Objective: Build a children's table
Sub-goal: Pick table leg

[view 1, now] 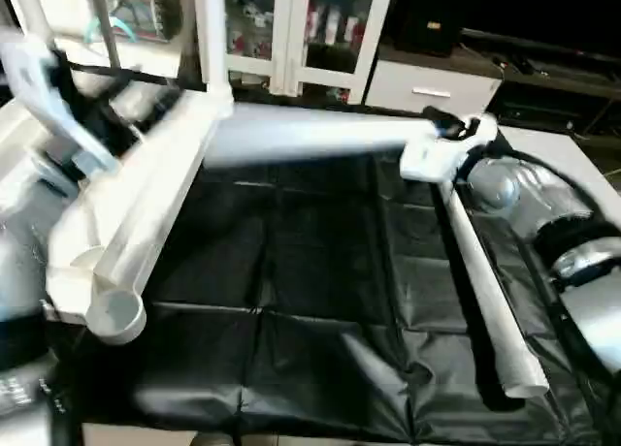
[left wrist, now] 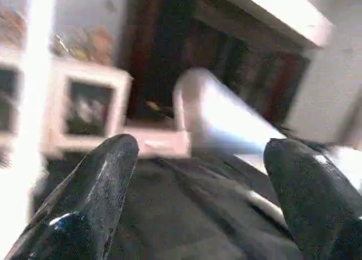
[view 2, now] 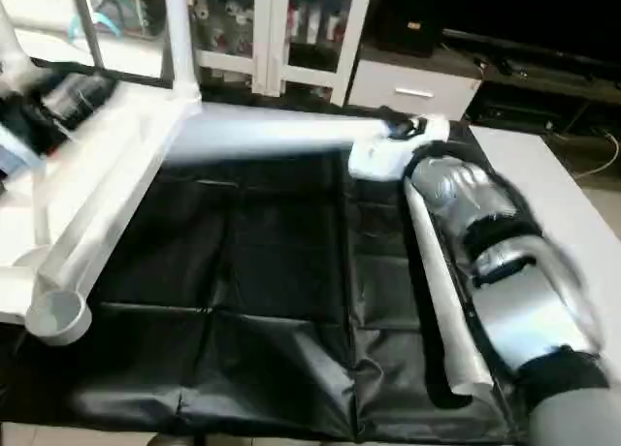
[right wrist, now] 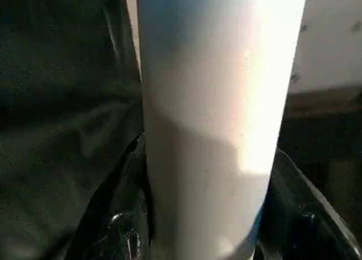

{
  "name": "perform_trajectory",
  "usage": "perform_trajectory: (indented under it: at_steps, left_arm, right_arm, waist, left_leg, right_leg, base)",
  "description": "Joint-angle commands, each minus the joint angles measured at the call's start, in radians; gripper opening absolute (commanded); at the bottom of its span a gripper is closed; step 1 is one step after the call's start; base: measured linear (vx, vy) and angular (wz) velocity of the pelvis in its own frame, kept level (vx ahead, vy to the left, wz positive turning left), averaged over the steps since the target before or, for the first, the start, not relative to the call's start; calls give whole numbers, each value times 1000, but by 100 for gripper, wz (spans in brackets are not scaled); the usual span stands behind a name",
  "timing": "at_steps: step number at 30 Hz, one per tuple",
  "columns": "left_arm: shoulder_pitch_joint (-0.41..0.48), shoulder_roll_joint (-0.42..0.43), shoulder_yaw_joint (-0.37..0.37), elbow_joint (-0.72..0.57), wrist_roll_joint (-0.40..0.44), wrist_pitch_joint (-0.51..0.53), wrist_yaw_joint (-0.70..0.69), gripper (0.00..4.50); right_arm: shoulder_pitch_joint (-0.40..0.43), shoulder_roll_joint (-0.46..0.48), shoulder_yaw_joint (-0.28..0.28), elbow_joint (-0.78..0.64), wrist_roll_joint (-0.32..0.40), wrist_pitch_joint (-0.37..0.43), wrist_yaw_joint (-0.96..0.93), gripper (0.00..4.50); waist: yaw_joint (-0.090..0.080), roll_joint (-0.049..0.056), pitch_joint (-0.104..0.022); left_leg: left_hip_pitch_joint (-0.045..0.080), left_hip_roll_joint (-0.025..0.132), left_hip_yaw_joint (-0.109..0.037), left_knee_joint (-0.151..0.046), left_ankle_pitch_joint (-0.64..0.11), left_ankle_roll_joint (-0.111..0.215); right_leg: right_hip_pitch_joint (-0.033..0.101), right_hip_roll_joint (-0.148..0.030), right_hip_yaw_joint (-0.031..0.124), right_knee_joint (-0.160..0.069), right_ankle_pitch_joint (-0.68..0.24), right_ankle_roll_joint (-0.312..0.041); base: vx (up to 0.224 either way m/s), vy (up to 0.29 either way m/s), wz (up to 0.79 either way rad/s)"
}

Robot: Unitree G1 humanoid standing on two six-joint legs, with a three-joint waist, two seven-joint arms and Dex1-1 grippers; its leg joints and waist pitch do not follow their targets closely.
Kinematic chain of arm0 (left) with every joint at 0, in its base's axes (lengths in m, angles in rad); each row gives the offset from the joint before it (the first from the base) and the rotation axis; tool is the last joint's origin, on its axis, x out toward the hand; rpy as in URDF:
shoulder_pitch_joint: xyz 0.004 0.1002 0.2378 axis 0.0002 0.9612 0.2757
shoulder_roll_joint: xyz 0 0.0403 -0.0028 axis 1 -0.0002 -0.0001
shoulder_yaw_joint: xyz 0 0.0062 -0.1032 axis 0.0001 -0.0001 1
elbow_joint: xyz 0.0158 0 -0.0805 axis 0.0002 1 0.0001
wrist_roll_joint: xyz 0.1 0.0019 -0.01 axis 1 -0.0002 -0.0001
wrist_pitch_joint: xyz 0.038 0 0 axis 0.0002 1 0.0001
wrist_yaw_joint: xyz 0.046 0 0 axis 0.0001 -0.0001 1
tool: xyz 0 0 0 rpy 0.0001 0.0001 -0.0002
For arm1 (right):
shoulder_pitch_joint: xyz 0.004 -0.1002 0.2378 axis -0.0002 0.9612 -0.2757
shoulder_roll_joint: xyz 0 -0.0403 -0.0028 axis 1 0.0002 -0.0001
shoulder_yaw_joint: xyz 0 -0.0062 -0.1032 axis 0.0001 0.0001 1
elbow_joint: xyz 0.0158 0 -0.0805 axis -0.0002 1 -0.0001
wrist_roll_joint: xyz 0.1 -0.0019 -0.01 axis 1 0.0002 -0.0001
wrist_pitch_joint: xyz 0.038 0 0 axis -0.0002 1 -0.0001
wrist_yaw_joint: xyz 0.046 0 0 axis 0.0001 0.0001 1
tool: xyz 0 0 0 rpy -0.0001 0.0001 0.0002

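Observation:
The white table top (view 1: 136, 204) lies along the left, tilted, with an open round corner socket (view 1: 116, 315) at its near end. One white leg (view 1: 209, 29) stands up from its far corner. A second leg (view 1: 310, 136) reaches sideways through the air above the black cloth, not joined to the table top, and my right gripper (view 1: 448, 131) is shut on one end; the tube (right wrist: 209, 130) sits between the fingers. A third leg (view 1: 485, 291) lies loose on the cloth beside my right forearm. My left gripper (left wrist: 198, 152) is open, its fingers (left wrist: 102, 181) holding nothing, over the table top's left side.
A black cloth (view 1: 291, 301) covers the work surface. Behind it stand a glass-door cabinet (view 1: 320, 29) and a white drawer unit (view 1: 427, 82). A white surface (view 2: 543, 175) lies at the right. My right forearm (view 2: 495, 242) hangs over the loose leg.

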Motion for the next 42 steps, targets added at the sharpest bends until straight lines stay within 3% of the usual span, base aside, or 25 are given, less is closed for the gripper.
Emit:
perform_trajectory:
  at_steps: [1,2,4,8,11,12,13,14,15,16,19,21,22,23,26,32,35,36,38,42]
  left_arm:
    - [-9,-38,-3,-39,-8,-22,43,439]
    - [-22,-83,14,-26,-1,-47,114,441]
    - [-28,-97,19,-25,-12,-46,129,449]
    - [-32,-146,-47,-79,-20,-2,144,450]
    - [-55,-217,-113,-106,-42,-3,136,450]
    - [-55,-217,-113,-106,-42,-3,136,450]
    - [-61,-229,-130,-105,-39,-4,133,450]
    - [-69,-240,-152,-103,-37,-2,122,450]
    - [-88,-254,-180,-94,-34,-4,106,450]
    - [-100,-258,-187,-83,-35,-3,105,450]
    - [-120,-258,-192,-66,-38,3,104,450]
    - [-138,-260,-191,-57,-43,9,93,450]
    - [-148,-262,-189,-57,-58,18,81,450]
    - [-153,-262,-189,-58,-70,24,74,450]
    - [-153,-243,-207,-66,-96,55,31,450]
    - [-107,-197,-285,-100,-142,151,-76,450]
    - [-100,-215,-274,-98,-199,188,-86,450]
    - [-99,-216,-276,-98,-204,192,-92,450]
    - [-93,-204,-296,-104,-207,200,-122,450]
    - [-95,-203,-297,-96,-202,204,-121,450]
  right_arm:
    - [16,19,-95,-37,132,78,92,183]
    - [32,63,-192,-70,255,191,161,183]
    - [40,77,-212,-94,285,213,172,183]
    - [143,152,-257,-356,427,302,228,183]
    - [250,211,-253,-622,580,397,327,183]
    - [250,211,-253,-622,580,397,327,183]
    - [278,226,-259,-694,636,442,372,183]
    - [312,231,-254,-775,694,488,425,183]
    - [362,229,-238,-897,791,568,510,183]
    - [384,220,-230,-947,817,597,544,183]
    - [419,200,-218,-1026,850,645,588,183]
    - [451,180,-210,-1100,887,704,619,183]
    - [480,163,-210,-1171,923,770,645,183]
    - [494,155,-212,-1205,941,805,658,183]
    - [534,115,-210,-1290,1012,901,710,183]
    - [561,78,-216,-1344,1103,1070,739,183]
    - [559,77,-216,-1349,1106,1098,735,183]
    - [559,75,-214,-1351,1107,1104,737,183]
    - [559,70,-207,-1359,1112,1122,740,183]
    - [557,65,-210,-1370,1124,1147,736,183]
  waist:
    - [2,13,-76]
    - [3,14,-75]
    - [5,13,-78]
    - [16,11,-77]
    - [29,19,-78]
    - [29,17,-79]
    - [28,15,-78]
    - [32,19,-75]
    - [38,31,-76]
    - [42,34,-75]
    - [44,31,-73]
    - [47,31,-73]
    - [45,31,-72]
    - [51,32,-71]
    - [48,32,-71]
    - [46,34,-62]
    - [47,32,-64]
    - [47,27,-65]
    - [46,29,-62]
    - [45,30,-63]
  left_leg:
    - [45,38,-16,-68,-252,-49]
    - [46,39,-16,-70,-263,-34]
    - [45,41,-20,-72,-251,-28]
    - [49,43,-18,-74,-223,-44]
    - [52,44,-21,-78,-234,-57]
    - [53,43,-20,-79,-238,-54]
    - [53,41,-21,-81,-248,-53]
    - [55,42,-21,-83,-266,-53]
    - [58,44,-24,-85,-274,-61]
    - [62,45,-26,-87,-297,-67]
    - [61,42,-28,-94,-338,-99]
    - [61,42,-28,-93,-357,-111]
    - [57,40,-30,-95,-364,-116]
    - [62,41,-30,-93,-366,-113]
    - [54,41,-34,-96,-376,-120]
    - [59,41,-40,-99,-446,-134]
    - [63,40,-40,-95,-469,-146]
    - [63,41,-40,-95,-463,-144]
    - [57,40,-41,-100,-454,-142]
    - [61,40,-40,-97,-449,-140]
  right_leg:
    - [29,-45,34,-58,-35,-201]
    - [33,-47,37,-61,-27,-200]
    - [35,-50,33,-57,-19,-200]
    - [32,-53,34,-60,-26,-182]
    - [32,-56,34,-60,-37,-168]
    - [31,-52,34,-63,-31,-164]
    - [29,-50,32,-64,-44,-163]
    - [28,-50,34,-68,-65,-155]
    - [28,-53,33,-67,-69,-150]
    - [27,-51,33,-70,-76,-136]
    - [25,-51,31,-79,-139,-128]
    - [23,-55,33,-81,-171,-123]
    - [25,-57,32,-85,-202,-120]
    - [23,-56,34,-86,-208,-115]
    - [24,-61,31,-88,-248,-116]
    - [13,-66,30,-102,-387,-99]
    - [8,-70,30,-105,-413,-107]
    - [9,-70,30,-106,-409,-109]
    - [12,-69,30,-106,-409,-98]
    - [10,-69,31,-108,-409,-91]
  base:
    - [0,0,0]
    - [0,0,0]
    - [0,0,0]
    - [0,0,0]
    - [0,0,0]
    - [0,0,0]
    - [0,0,0]
    - [0,0,0]
    - [0,0,0]
    - [0,0,0]
    - [0,0,0]
    - [0,0,0]
    - [0,0,0]
    - [0,0,0]
    - [0,0,0]
    - [0,0,0]
    - [0,0,0]
    - [0,0,0]
    - [0,0,0]
    - [0,0,0]
